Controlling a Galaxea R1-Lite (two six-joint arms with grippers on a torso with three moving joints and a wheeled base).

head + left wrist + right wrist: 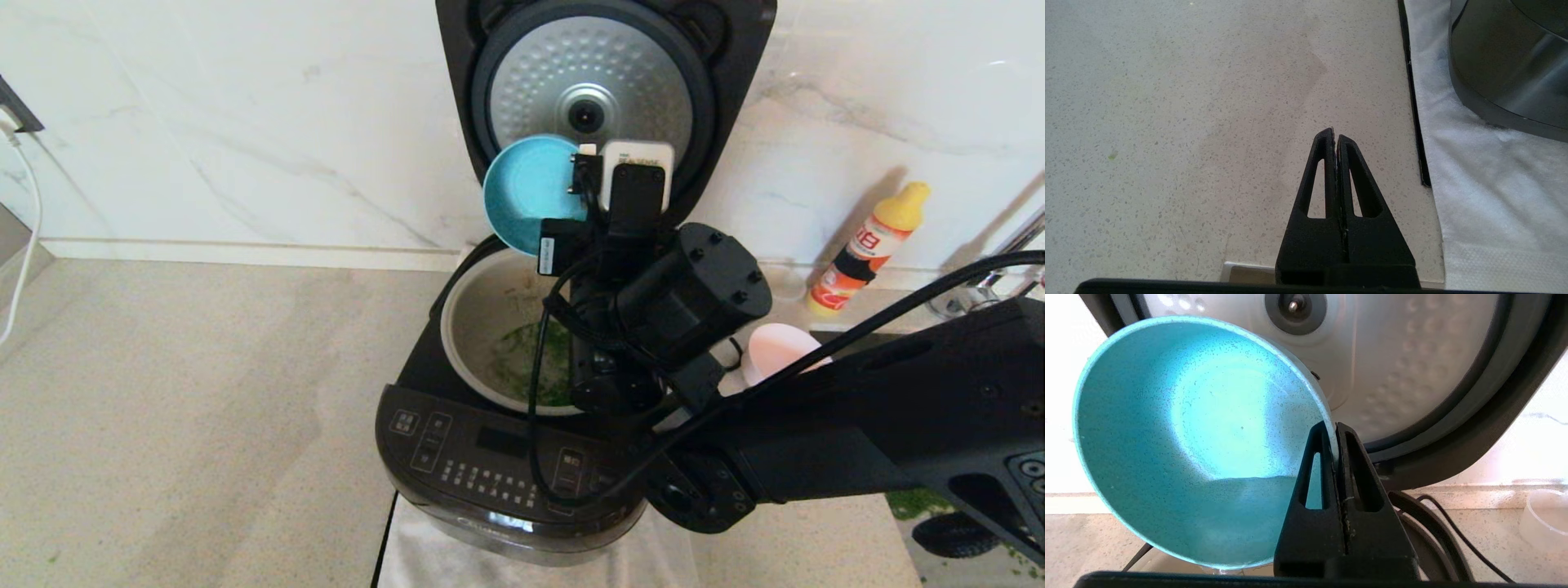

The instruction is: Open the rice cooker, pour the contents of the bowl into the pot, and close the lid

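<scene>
The black rice cooker [490, 465] stands with its lid [588, 82] swung upright, silver dimpled underside showing. Green bits [510, 363] lie in the bottom of the cream pot [469, 314]. My right gripper [1332, 428] is shut on the rim of a turquoise bowl [522, 196], held tipped on its side above the pot's back edge, close in front of the lid. The bowl still holds clear water. My left gripper [1334, 132] is shut on nothing, low over the speckled counter beside the cooker's base [1506, 73].
A pale-pink bowl [775, 345] sits just right of the cooker, behind my right arm. An orange bottle with a yellow cap [869, 245] stands by the marble wall. A white cloth [1486, 196] lies under the cooker. Its black cord [1445, 531] runs behind, near a clear cup [1543, 514].
</scene>
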